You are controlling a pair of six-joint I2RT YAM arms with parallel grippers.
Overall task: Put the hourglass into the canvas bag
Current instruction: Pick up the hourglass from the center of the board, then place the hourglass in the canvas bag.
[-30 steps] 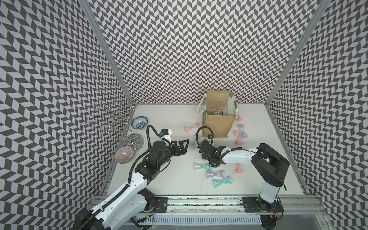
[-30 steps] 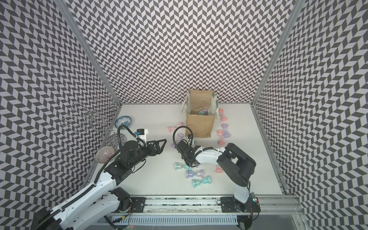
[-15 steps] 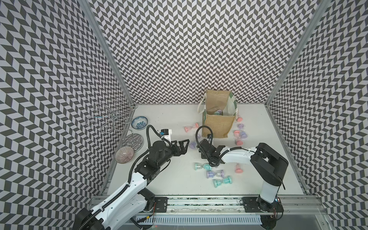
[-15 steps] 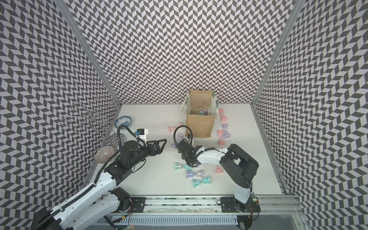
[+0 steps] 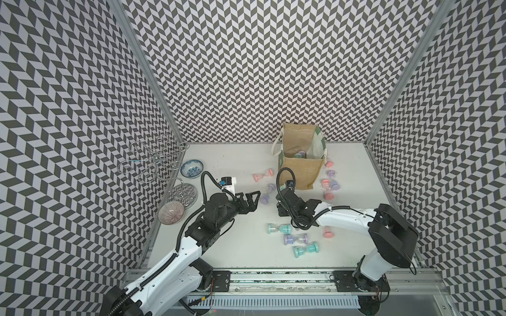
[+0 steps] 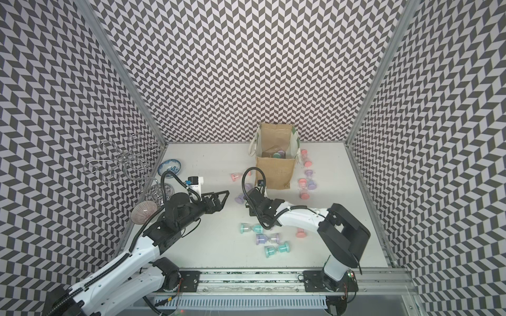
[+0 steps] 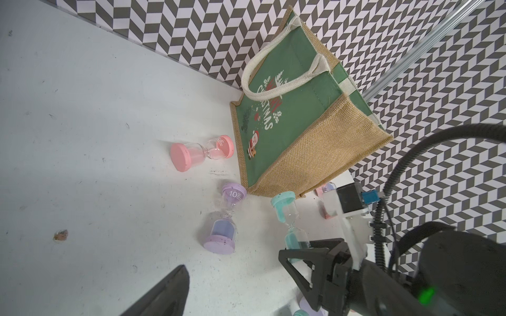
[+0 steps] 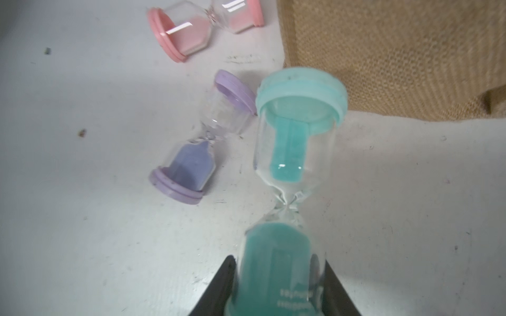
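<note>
Right wrist view: the right gripper (image 8: 279,276) has its two black fingers (image 8: 217,288) squeezed on one end of a teal hourglass (image 8: 290,175). The end full of sand is in the fingers, and the other cap points toward the canvas bag (image 8: 397,54). The hourglass is outside the bag, close to its bottom corner. I cannot tell if it touches the table (image 8: 82,232). Beside it a purple hourglass (image 8: 191,158) lies on its side. A pink hourglass (image 8: 205,27) lies a bit farther off, next to the bag. In both top views the right arm hides the held hourglass. The bag stands up near the back wall with its mouth open, and a few small hourglasses (image 5: 299,155) sit inside it. The left gripper (image 5: 250,196) is off to the side of the right one, with its fingers spread wide and nothing between them. On the table close to the right arm lie more hourglasses (image 5: 295,240).
</note>
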